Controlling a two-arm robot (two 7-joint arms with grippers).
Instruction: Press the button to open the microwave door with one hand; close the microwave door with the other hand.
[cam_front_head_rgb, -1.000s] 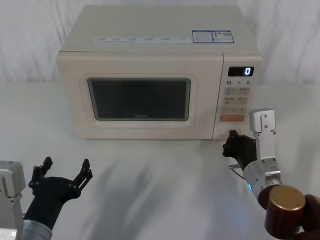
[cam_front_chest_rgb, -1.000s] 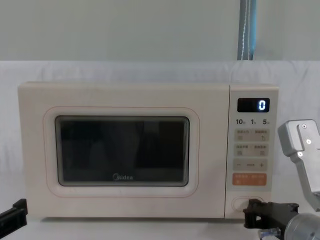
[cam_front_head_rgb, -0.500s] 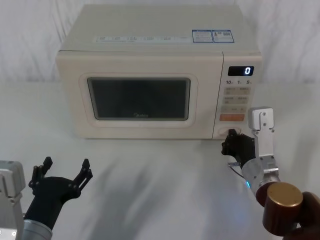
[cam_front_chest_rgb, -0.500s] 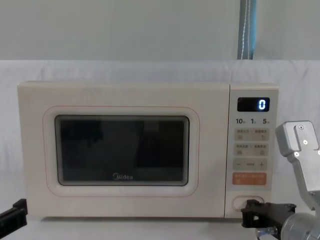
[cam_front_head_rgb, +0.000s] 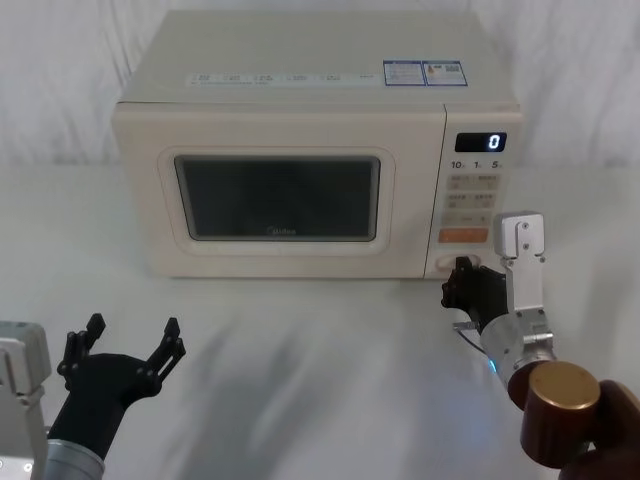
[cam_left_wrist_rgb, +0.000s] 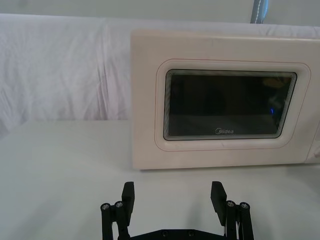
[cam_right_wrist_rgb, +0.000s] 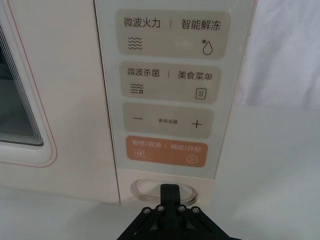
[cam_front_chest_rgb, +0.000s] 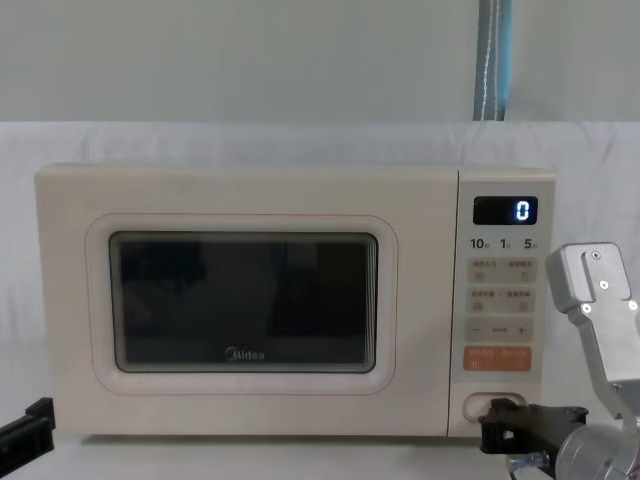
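Nearest the robot, at about seven o'clock on the white counter, the left gripper hovers parked with its fingers spread wide, well apart from the microwave. Farther out, at about four o'clock, the right gripper has its fingers drawn together into one narrow tip — that tip sits at the pill-shaped button, at the foot of the control panel; whether it actually touches I cannot tell. Just above the button is the orange key, and at the top the display reads 0. At twelve o'clock, the microwave door lies flush with the cream body — closed, its dark window facing the robot.
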